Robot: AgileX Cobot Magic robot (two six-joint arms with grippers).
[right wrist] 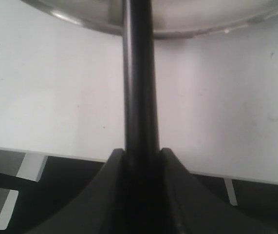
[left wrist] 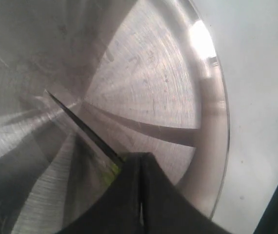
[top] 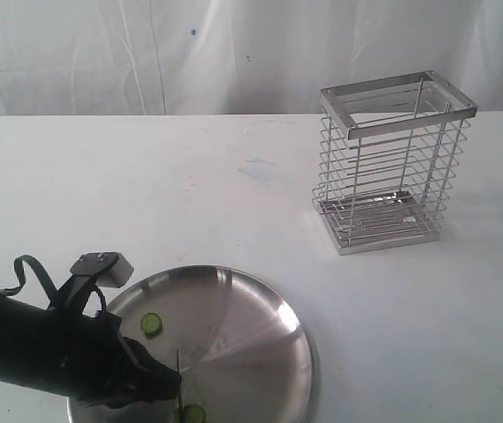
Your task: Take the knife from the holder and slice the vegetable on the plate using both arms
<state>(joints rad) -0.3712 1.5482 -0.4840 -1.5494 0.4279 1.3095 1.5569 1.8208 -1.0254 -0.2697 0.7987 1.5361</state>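
At the lower left of the exterior view, on the white worktop (top: 145,194), we see the round steel plate (top: 260,339), with the left pincer (top: 170,384) low over it. In the left wrist view its 2 fingers lie pressed together, clenched. A green sliver (left wrist: 110,171) shows right at their tip, and we cannot tell whether it is pinched or only touched. The knife (left wrist: 83,124) runs its narrow dark blade just beside that tip, pointing toward the plate's middle. In the right wrist view the right pincer (right wrist: 142,155) is grasping the knife by its black handle, which reaches out toward the plate's rim. A green slice (top: 151,324) lies on the plate near the left arm (top: 40,348), and a 2nd green slice (top: 194,412) lies at the bottom edge of the exterior view, beside the blade. The wire holder (top: 396,167) stands upright on the worktop, well apart from the plate.
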